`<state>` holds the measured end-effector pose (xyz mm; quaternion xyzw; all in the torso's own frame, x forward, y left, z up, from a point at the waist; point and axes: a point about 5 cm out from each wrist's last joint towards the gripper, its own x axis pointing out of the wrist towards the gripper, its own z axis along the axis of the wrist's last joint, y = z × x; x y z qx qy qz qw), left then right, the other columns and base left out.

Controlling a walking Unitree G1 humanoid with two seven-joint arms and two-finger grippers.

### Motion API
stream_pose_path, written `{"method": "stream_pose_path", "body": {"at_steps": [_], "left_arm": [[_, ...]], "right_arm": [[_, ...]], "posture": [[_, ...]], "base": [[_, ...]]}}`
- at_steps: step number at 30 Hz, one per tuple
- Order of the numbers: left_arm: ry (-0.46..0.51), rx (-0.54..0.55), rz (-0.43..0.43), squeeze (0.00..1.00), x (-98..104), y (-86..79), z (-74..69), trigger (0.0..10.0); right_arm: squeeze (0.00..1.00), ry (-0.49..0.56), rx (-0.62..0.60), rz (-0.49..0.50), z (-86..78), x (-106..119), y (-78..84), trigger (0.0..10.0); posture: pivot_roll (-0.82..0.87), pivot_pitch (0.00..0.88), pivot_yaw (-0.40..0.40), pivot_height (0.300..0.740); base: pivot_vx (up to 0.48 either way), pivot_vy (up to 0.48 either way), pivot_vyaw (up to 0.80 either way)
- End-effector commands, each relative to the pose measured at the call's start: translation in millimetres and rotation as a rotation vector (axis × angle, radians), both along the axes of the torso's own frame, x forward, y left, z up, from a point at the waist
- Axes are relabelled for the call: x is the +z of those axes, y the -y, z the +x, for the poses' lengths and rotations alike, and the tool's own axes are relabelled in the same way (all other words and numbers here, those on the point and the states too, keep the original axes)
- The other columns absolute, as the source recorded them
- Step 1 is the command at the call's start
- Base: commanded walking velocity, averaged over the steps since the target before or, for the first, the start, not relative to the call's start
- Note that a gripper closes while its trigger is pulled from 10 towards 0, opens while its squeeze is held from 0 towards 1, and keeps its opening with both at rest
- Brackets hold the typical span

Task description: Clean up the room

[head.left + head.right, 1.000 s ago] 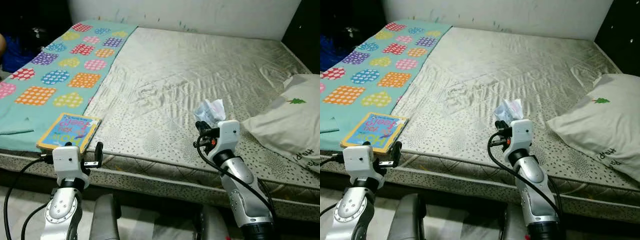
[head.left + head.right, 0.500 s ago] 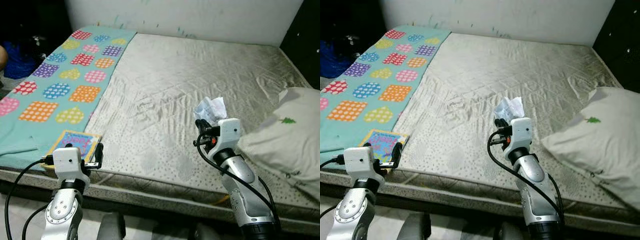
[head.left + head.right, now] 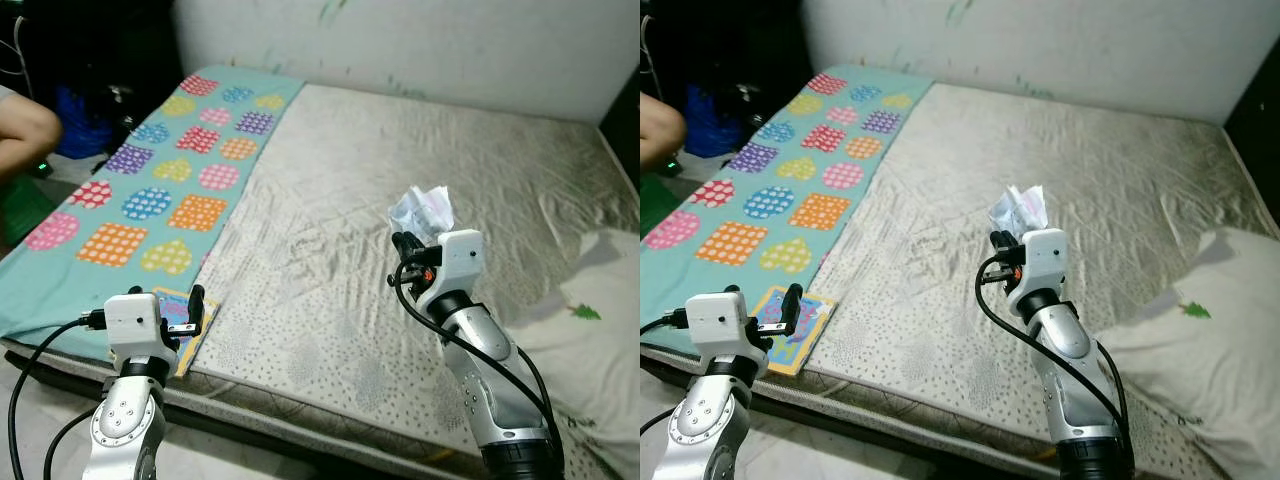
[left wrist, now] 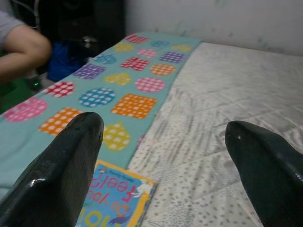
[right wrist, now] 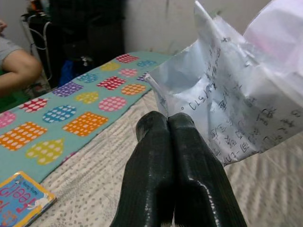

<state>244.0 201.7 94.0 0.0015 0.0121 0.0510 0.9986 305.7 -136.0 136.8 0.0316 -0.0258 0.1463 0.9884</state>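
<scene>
Here, the right tool (image 3: 408, 245), clamped on a crumpled paper (image 3: 422, 209) above the bed (image 3: 480, 180), should keep it pinched until binned, while the left tool (image 3: 186, 312), fingers apart, hovers at eight o'clock by a book (image 3: 792, 322).

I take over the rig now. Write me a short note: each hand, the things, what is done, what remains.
Right hand: shut on the crumpled white paper with handwriting, held up over the grey quilted mattress.
Left hand: open, holding nothing, over the mattress's near edge.
Colourful children's book: lies flat at that edge, beside the teal blanket with dotted shapes.
White pillow: on the mattress's right side.
Done: paper picked up.
Left: discard the paper; probably put the book away.
</scene>
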Motion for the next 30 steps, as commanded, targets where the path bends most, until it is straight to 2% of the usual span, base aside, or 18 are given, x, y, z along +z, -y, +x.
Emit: {"method": "stream_pose_path", "body": {"at_steps": [1, 14, 23, 30], "left_arm": [[-0.032, 0.006, -0.005, 0.00, -5.2, -2.2, -1.0, 10.0], [-0.047, 0.007, -0.021, 0.00, -8.0, -1.3, -2.5, 10.0], [-0.051, 0.005, -0.033, 0.00, -8.5, -0.7, -3.4, 10.0], [-0.049, 0.010, -0.036, 0.00, -7.8, -1.5, -3.2, 10.0]], "right_arm": [[0.00, 0.005, -0.002, 0.004, -1.1, 1.3, 0.9, 10.0], [0.00, -0.067, -0.032, 0.042, -0.5, -7.4, 3.7, 10.0], [0.00, -0.083, -0.035, 0.046, -1.0, -9.0, 5.1, 10.0], [0.00, -0.089, -0.032, 0.035, -2.5, -11.3, 4.7, 10.0]], "posture": [[-0.03, 0.000, -0.037, 0.740], [-0.03, 0.000, -0.045, 0.740], [-0.03, 0.000, -0.046, 0.740], [-0.03, 0.000, -0.046, 0.740]], "base": [[0.000, 0.000, 0.00], [0.000, 0.000, -0.03], [0.000, 0.000, -0.79], [0.000, 0.000, -0.23]]}}
